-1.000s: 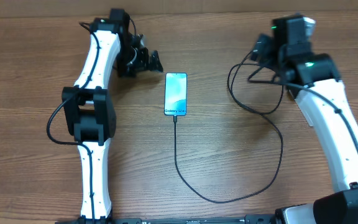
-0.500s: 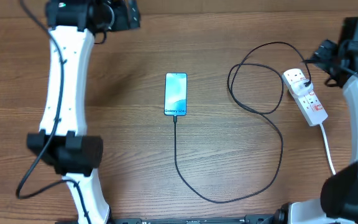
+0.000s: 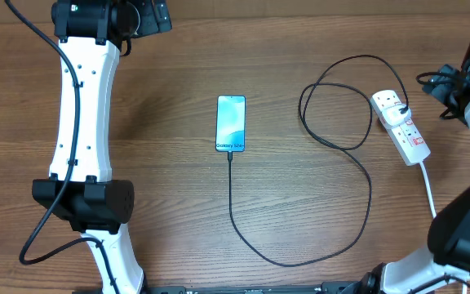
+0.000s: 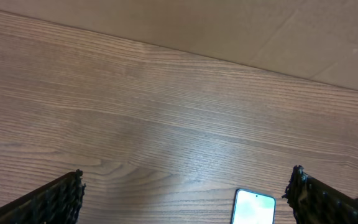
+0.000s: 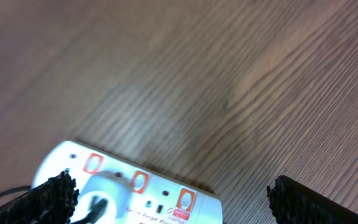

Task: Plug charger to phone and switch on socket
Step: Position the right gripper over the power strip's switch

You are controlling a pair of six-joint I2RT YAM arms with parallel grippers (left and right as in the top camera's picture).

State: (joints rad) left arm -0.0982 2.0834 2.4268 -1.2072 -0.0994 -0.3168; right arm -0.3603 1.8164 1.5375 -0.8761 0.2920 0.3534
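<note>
The phone point(image 3: 230, 123) lies flat at the table's middle, its light blue screen up. The charger's thin black cable point(image 3: 370, 192) runs from the phone's bottom edge, loops right and ends in a plug seated in the socket point(image 3: 404, 129), a white power strip with red switches. My left gripper point(image 3: 149, 16) is open and empty at the far left back; its wrist view shows the phone's top point(image 4: 253, 210) between the fingers point(image 4: 185, 186). My right gripper point(image 3: 454, 82) is open and empty just right of the socket; its wrist view shows the socket point(image 5: 160, 186) between the fingers point(image 5: 173, 193).
The socket's thick white cord point(image 3: 428, 192) runs toward the front right edge. A cardboard wall point(image 4: 241, 25) stands behind the table's back edge. Both white arms point(image 3: 80, 122) stretch along the table's left and right sides.
Both arms have drawn back from the middle toward the back left corner and the right edge. The right arm's move uncovered the socket and it has since shifted further right. Phone and cable have not moved.
</note>
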